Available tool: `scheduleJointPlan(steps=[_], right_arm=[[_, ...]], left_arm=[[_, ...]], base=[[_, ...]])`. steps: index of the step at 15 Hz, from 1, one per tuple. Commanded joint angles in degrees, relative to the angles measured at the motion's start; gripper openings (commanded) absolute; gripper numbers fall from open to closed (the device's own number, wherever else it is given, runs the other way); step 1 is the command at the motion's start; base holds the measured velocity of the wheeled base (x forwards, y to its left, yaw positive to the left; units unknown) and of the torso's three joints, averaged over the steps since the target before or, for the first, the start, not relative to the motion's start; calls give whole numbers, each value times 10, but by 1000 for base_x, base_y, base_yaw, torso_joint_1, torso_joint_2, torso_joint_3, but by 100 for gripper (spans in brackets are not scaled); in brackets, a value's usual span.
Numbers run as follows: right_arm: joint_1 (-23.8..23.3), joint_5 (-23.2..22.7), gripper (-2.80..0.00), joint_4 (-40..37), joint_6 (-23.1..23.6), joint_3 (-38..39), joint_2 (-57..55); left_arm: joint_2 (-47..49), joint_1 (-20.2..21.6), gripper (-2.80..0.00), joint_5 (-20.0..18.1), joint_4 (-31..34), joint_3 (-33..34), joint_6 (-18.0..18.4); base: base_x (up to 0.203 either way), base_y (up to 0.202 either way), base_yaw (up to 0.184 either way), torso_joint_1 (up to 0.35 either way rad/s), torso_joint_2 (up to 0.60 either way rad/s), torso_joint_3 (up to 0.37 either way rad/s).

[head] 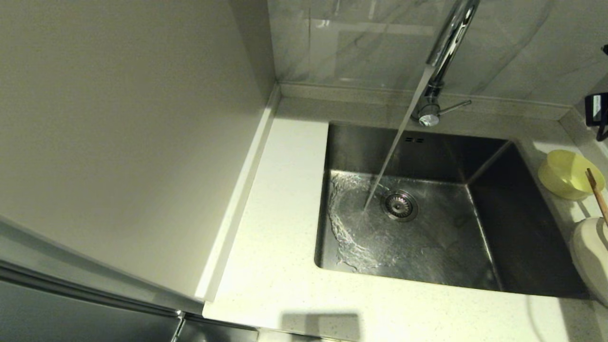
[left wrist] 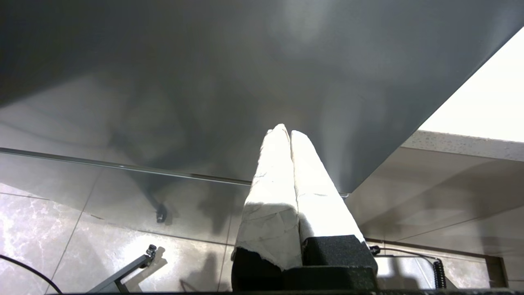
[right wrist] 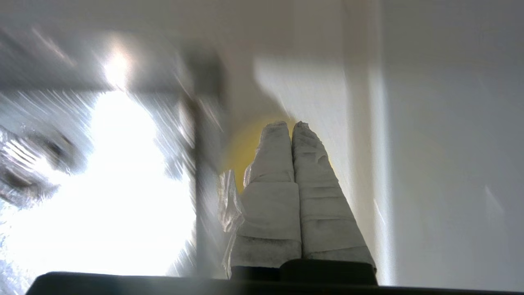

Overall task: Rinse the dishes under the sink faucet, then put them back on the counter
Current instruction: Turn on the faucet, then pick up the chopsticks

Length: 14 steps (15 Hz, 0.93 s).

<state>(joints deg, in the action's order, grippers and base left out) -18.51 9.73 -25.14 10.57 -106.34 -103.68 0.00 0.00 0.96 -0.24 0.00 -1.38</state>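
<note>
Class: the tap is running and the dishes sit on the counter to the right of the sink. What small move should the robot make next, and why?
Probably open the right hand and lower it onto the bowl. Water from the faucet already pours into the sink, which holds no dishes. The bowl, plate and chopsticks all wait on the counter, and the shut right hand points at the bowl. The left hand is shut, off past the counter's edge.

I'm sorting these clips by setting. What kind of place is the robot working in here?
Most likely a home kitchen: a steel sink set into a speckled white counter, a chrome faucet running water, and a yellow bowl beside a plate with chopsticks.
</note>
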Motion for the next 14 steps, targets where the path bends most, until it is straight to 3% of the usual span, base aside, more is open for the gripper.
scheduleJointPlan(steps=[1,4,7,8,14], right_arm=[[-7,15,-280,-64,4,19,30],[-25,17,-280,-161,4,29,50],[-47,18,-280,-182,4,93,69],[-54,18,0,-182,3,114,72],[-75,12,0,-176,-7,131,59]], left_arm=[[-1,0,-280,0,0,0,0],[-1,0,-280,0,0,0,0],[-1,0,-280,0,0,0,0],[-1,0,-280,0,0,0,0],[-1,0,-280,0,0,0,0]], base=[[0,0,0,0,0,0],[0,0,0,0,0,0],[0,0,0,0,0,0],[0,0,0,0,0,0],[0,0,0,0,0,0]])
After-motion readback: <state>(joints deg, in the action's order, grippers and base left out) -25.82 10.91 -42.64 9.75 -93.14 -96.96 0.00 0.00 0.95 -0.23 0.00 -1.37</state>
